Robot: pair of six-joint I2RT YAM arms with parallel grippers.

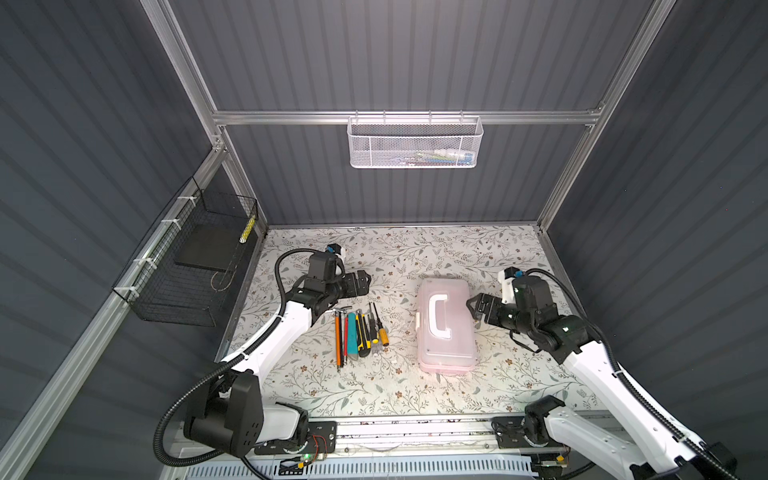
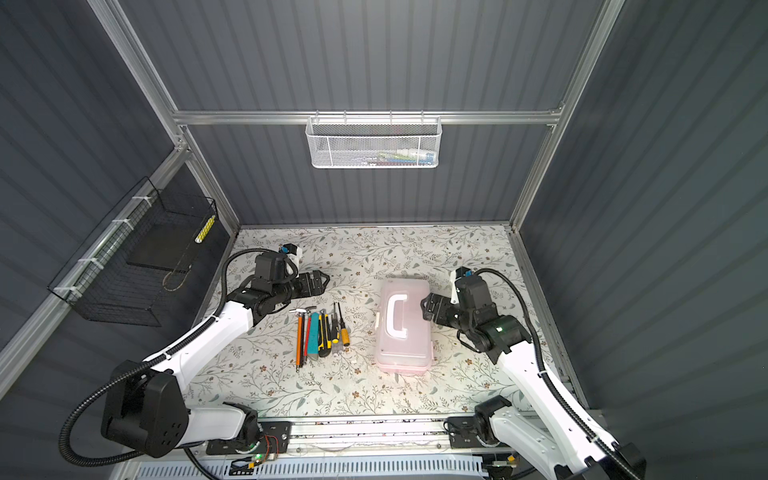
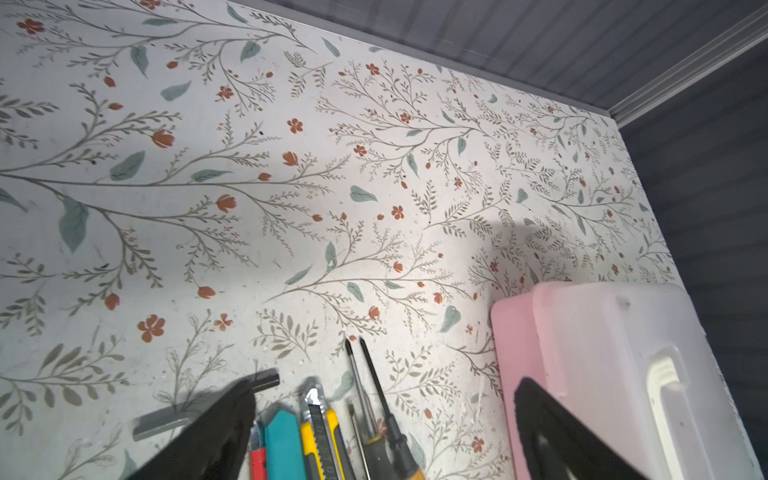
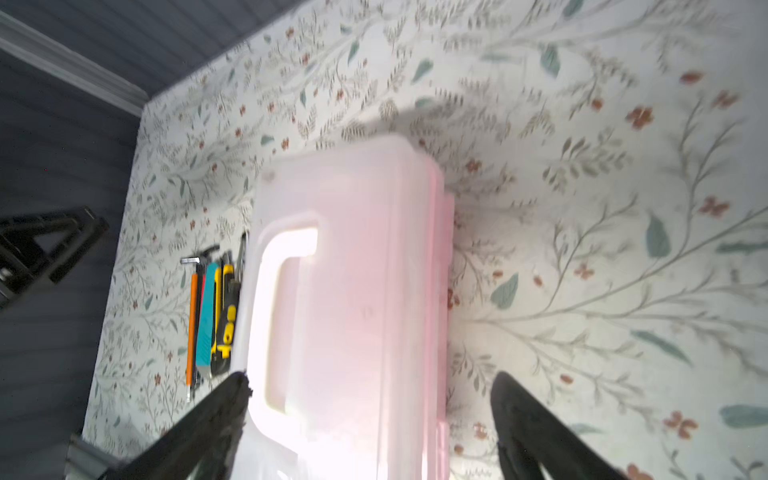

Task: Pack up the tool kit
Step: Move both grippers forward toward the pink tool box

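Case (image 4: 353,291) fills blurred right wrist view; tools (image 3: 320,432) sharper from left; both jaws wide, apparently empty.

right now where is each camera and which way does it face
Top views: high at the front, looking down at the table, tools and case; both arms, left gripper and right gripper show.
Left wrist: on the left arm, looking past its open fingers over tool tips toward the far right corner.
Right wrist: on the right arm, looking over the case toward the tools; its fingers show.
Shared: both wrist views catch case and tools.
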